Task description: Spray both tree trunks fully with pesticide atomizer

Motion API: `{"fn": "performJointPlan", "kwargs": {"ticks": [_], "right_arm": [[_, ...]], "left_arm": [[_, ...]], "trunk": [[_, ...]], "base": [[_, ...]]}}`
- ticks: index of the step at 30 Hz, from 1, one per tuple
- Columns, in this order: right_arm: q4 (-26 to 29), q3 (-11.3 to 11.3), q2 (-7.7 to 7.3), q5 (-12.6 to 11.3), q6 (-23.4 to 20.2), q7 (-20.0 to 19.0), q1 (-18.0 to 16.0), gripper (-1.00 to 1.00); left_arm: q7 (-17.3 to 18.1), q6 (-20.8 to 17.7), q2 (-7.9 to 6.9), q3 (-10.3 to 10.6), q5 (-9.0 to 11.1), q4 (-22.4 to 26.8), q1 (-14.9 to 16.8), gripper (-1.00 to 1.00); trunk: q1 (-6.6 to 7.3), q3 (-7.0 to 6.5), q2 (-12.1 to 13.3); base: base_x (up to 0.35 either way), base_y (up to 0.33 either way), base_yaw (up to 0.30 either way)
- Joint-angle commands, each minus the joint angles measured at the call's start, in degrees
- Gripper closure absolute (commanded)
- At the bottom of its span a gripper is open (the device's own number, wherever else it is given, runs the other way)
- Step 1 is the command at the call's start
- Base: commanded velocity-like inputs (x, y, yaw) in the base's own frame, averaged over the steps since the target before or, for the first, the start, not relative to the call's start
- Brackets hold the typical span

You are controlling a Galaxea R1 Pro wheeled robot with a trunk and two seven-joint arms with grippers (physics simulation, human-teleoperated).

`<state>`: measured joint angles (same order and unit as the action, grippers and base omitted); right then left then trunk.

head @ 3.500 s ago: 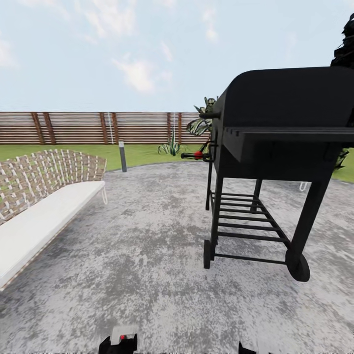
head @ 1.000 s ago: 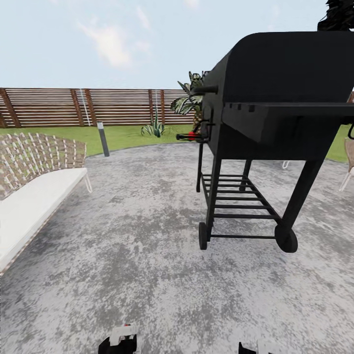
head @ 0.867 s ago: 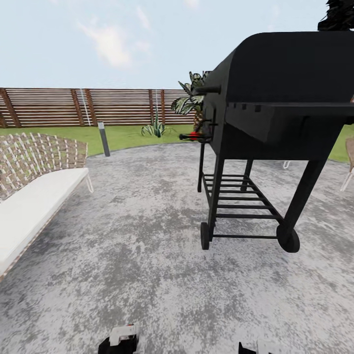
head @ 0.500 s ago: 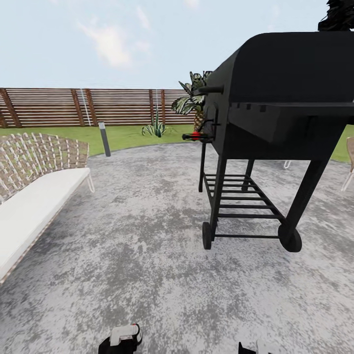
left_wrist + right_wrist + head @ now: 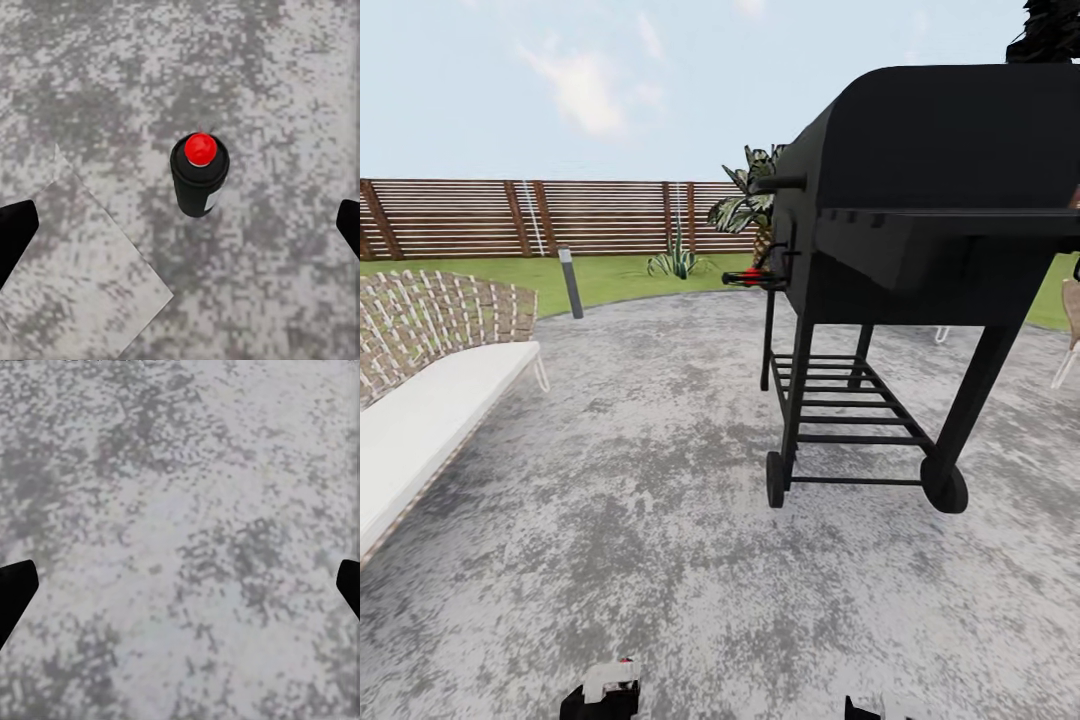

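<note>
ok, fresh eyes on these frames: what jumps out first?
The big black barbecue grill dominates the right half of the head view, standing on the grey paved patch, with a woven sofa at the left edge. In the left wrist view, a black can with a red cap stands upright on the paving, centred between the open left gripper's fingers; it looks like the pesticide atomizer.

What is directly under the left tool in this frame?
A black atomizer with a red cap stands upright on grey paving, between the left tool's open fingers. Its base and nozzle side are hidden from above.
</note>
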<state>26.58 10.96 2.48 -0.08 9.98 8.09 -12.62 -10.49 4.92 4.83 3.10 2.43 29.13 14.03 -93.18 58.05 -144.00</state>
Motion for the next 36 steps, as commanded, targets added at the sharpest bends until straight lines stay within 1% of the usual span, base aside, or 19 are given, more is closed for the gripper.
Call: {"fn": "performJointPlan", "kwargs": {"ticks": [1,10,29,36], "right_arm": [[0.0,0.2,0.02,0.0,0.2,0.0,0.0,-1.0],[0.0,0.2,-0.01,0.0,0.2,0.0,0.0,-1.0],[-0.1,0.2,0.05,0.1,0.2,0.0,0.0,-1.0],[-0.1,0.2,0.06,0.1,0.2,0.0,0.0,-1.0]], "left_arm": [[-0.4,0.2,-0.04,0.3,0.3,0.0,0.0,-1.0],[-0.4,0.2,-0.07,0.3,0.4,0.0,0.0,-1.0],[-0.2,0.2,-0.08,0.1,0.8,0.0,0.0,-1.0],[-0.1,0.3,-0.1,0.0,0.8,0.1,0.0,-1.0]], "trunk": [[0.01,0.05,0.0],[0.01,0.05,0.0],[0.01,0.05,0.0],[-0.17,1.6,-0.1]], "base": [[0.07,-0.115,0.0],[0.062,-0.096,0.0],[0.004,-0.007,0.0],[0.0,0.0,0.0]]}}
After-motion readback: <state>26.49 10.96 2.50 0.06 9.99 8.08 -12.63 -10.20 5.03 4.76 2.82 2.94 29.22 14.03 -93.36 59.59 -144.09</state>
